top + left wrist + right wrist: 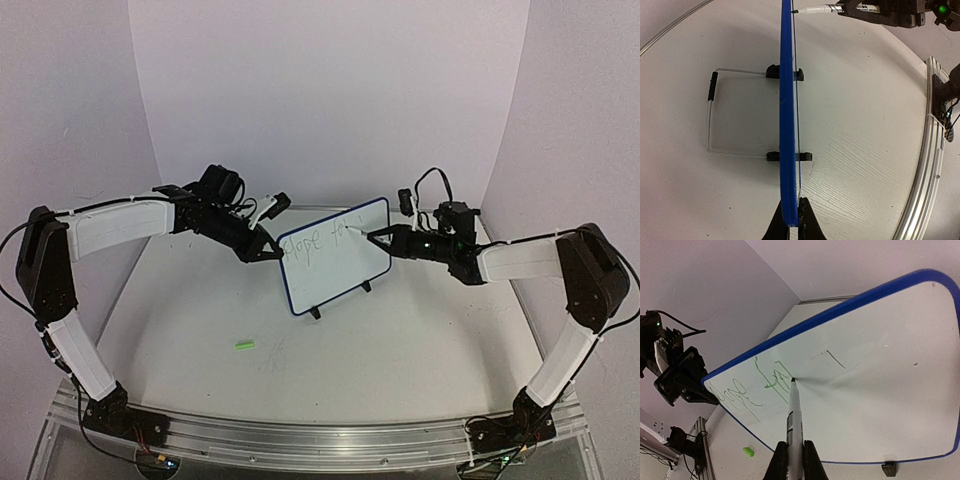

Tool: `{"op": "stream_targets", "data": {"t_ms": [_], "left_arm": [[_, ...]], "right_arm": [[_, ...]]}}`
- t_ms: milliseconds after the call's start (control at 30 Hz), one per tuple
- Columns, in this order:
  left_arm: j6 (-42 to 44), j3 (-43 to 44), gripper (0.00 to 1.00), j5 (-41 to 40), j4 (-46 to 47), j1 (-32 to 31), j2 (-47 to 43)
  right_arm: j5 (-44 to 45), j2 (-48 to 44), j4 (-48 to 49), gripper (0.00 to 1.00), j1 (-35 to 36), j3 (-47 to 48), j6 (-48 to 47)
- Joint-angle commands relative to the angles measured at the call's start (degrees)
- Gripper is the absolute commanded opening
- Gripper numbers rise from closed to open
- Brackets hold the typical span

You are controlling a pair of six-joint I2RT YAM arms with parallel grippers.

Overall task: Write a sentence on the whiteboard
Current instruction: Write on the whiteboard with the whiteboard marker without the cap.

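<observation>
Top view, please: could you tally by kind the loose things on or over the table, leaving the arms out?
whiteboard: 1
marker: 1
small green piece: 1
Total: 3

walls: pale lilac, plain | table: white, scuffed | near edge: metal rail | light: even

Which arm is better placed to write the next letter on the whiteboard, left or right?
Right. The right gripper holds the marker, tip on the whiteboard by the writing; the left gripper clamps the board's edge.
</observation>
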Motion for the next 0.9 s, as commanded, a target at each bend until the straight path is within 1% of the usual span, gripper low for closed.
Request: {"op": "stream_targets", "data": {"t_ms": [0,500,867], "left_arm": [[1.8,0.8,0.00,-2.6,-2.7,-0.2,1.7],[1.7,0.8,0.00,-2.6,-2.7,-0.2,1.6],[1.8,0.7,0.00,-2.6,-2.6,-0.2,1.6]], "right_arm": [[0.8,-0.2,0.1,0.00,-0.3,-1.5,-0.2],[0.7,-2.4,0.2,0.00,-0.3,1.1,0.1],[0.7,-1.3,0.4,0.00,-0.3,2.6,0.0]]}}
